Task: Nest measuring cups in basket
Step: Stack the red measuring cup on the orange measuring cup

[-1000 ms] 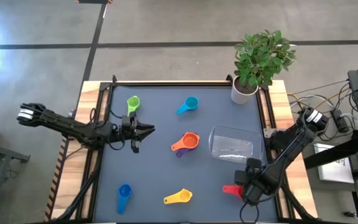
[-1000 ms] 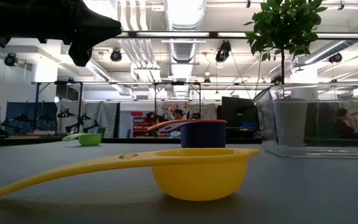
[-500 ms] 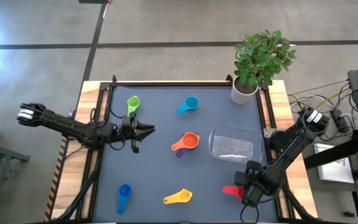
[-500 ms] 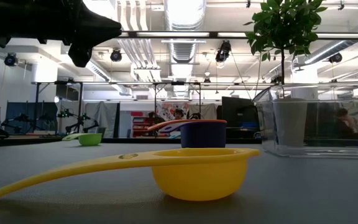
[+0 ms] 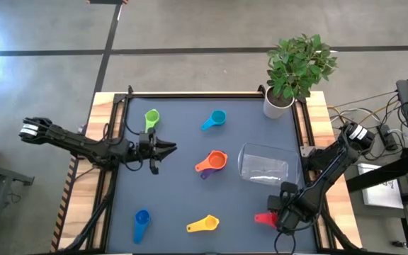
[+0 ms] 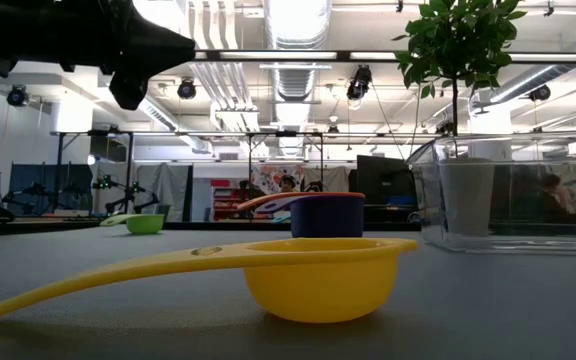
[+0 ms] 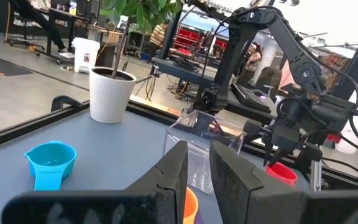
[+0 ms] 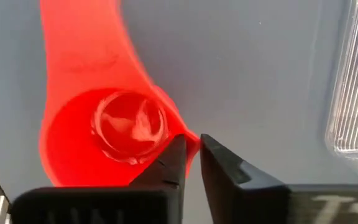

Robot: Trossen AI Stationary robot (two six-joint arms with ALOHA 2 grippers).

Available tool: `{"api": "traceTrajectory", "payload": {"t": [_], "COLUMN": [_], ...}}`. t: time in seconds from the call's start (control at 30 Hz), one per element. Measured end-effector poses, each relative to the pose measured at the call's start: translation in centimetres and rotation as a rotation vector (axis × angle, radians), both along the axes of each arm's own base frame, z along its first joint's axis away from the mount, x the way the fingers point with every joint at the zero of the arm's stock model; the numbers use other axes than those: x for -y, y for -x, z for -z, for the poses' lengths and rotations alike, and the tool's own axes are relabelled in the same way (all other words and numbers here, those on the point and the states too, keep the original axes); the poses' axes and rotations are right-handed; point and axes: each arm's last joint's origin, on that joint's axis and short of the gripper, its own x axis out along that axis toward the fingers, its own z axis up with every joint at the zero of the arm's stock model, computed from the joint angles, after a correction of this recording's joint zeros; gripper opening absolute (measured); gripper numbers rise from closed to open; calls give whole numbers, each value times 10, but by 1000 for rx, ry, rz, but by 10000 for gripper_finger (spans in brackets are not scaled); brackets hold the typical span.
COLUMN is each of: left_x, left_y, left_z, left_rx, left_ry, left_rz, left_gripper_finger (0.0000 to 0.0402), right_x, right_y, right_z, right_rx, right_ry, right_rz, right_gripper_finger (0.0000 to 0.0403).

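The red cup (image 8: 104, 134) lies near the table's near right corner, with my right gripper (image 5: 278, 212) pointing down and shut on it. My left gripper (image 5: 167, 147) hovers level over the table's left half, shut and holding nothing. The clear basket (image 5: 264, 163) stands right of centre. Bottom down on the mat are the green cup (image 5: 151, 117), the light blue cup (image 5: 216, 119), the dark blue cup (image 5: 142, 221) and the yellow cup (image 5: 204, 224). The orange cup (image 5: 216, 161) sits in the purple cup (image 5: 204, 172). My right gripper pinches the red cup's bowl rim (image 8: 190, 142), by the pouring lip, about a quarter turn from the handle. One finger stands inside the bowl and the other outside. The fingers come from above, pointing down. Whether the cup is clear of the mat I cannot tell.
A white plant pot (image 5: 278, 105) with a leafy plant stands at the far right corner, just beyond the basket. Raised black rails (image 5: 119, 142) border the mat. Open mat lies between the cups in the middle of the table.
The red cup under my right gripper has shifted slightly toward the near edge. Neither arm has travelled, and the other cups and the basket have stayed where they were.
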Motion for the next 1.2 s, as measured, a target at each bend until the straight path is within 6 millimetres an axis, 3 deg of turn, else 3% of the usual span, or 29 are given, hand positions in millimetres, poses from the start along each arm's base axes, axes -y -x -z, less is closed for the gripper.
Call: {"api": "traceTrajectory", "payload": {"t": [0.33, 0.53, 0.67, 0.97, 1.2], "left_x": [0, 0, 0, 0, 0], "left_y": [0, 0, 0, 0, 0], "left_z": [0, 0, 0, 2, 4], "left_rx": [-1, -1, -2, -17, -43], "left_ry": [6, 6, 6, 3, -1], "left_rz": [-1, -1, -1, -1, 0], "left_gripper_finger": [50, 50, 50, 50, 50], "right_x": [-5, -2, 12, 83, 163], "right_y": [-10, -38, -64, -124, -154], "right_z": [-18, -53, -79, -115, -113], "right_rx": [54, 258, 375, 530, 528], "right_ry": [-26, 23, 80, 277, 225], "right_rz": [-70, -171, -270, -425, -407], "right_gripper_finger": [10, 10, 9, 9, 8]}}
